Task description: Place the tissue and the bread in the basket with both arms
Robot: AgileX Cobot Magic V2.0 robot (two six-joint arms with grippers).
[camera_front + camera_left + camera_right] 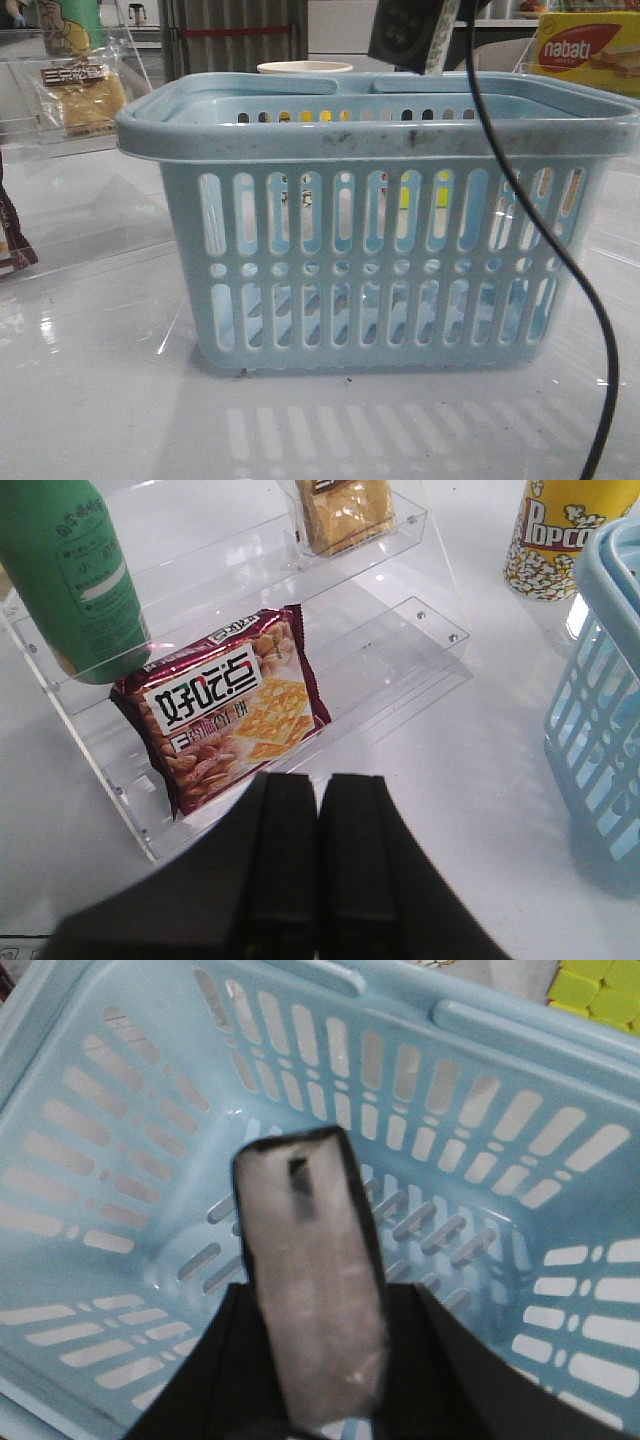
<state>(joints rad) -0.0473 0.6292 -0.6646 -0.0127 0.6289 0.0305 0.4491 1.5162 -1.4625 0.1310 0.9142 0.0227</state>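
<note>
The light-blue basket stands mid-table. It also shows in the left wrist view and the right wrist view. My right gripper is shut on the tissue, a dark-edged pack with a greyish face, held above the basket's empty inside. In the front view the tissue hangs at the top edge over the basket's far side. The bread leans on a clear shelf at the far left and also shows in the left wrist view. My left gripper is shut and empty, in front of the shelf.
The clear acrylic shelf holds a dark red snack bag and a green bottle. A popcorn cup stands beside the basket. A nabati box is at the far right. A black cable hangs in front of the basket.
</note>
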